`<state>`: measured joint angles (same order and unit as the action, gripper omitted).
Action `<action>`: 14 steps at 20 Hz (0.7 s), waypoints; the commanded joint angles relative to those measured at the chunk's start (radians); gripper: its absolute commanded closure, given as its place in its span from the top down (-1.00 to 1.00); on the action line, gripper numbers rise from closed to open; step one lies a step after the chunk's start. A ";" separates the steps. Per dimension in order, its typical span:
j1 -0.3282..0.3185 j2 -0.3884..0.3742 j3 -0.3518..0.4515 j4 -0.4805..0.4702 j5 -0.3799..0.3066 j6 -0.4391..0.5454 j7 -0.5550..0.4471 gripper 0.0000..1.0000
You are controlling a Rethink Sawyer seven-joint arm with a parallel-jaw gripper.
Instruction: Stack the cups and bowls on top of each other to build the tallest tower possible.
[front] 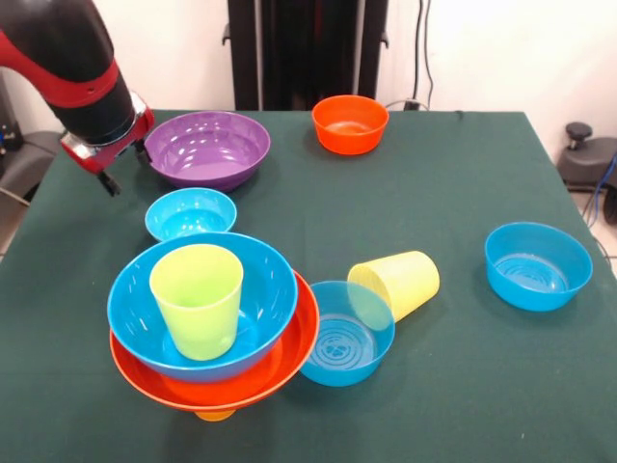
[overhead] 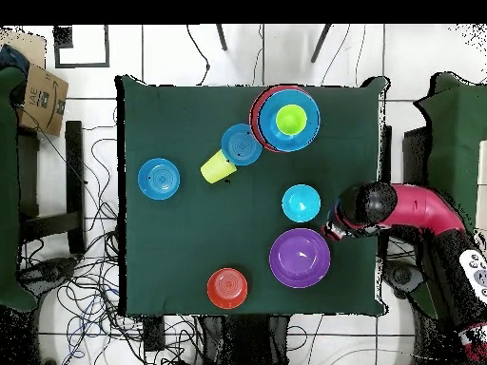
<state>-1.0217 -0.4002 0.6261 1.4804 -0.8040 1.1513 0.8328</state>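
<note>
On the green table (front: 453, 386), the tower (front: 214, 328) stands at the near left in the front view: green cup (front: 198, 299) upright inside the big blue bowl (front: 260, 289), which nests in a wider orange bowl (front: 289, 362), with a bit of orange cup (front: 214, 415) showing underneath. Everything else placed relative to the tower, front view:

- Touching its right side: a medium blue bowl (front: 339, 338), ringed bottom visible.
- Yellow cup (front: 395, 283) lies on its side just beyond that bowl, mouth toward the tower, rim over the bowl's far edge.
- Small blue bowl (front: 190, 213) just behind the tower, apart from it.
- Purple bowl (front: 207, 148) further back, behind the small blue one.
- Small orange bowl (front: 350, 122) at the far edge, back and to the right.
- Second medium blue bowl (front: 538, 264) well off to the right, alone.

Gripper (front: 114, 169) hangs back-left of the tower, beside the purple bowl's left rim. Nothing seems to be in it, and the jaws are open. Overhead confirms the arm (overhead: 418, 209) reaches in over the table edge by the purple bowl.
</note>
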 commanded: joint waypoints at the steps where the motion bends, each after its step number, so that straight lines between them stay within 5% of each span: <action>1: 0.027 0.063 -0.060 0.041 -0.075 -0.144 -0.012 1.00; 14: 0.074 0.035 -0.108 0.081 -0.026 -0.111 0.059 1.00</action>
<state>-1.0081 -0.3884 0.5751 1.4840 -0.8132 1.0710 0.8328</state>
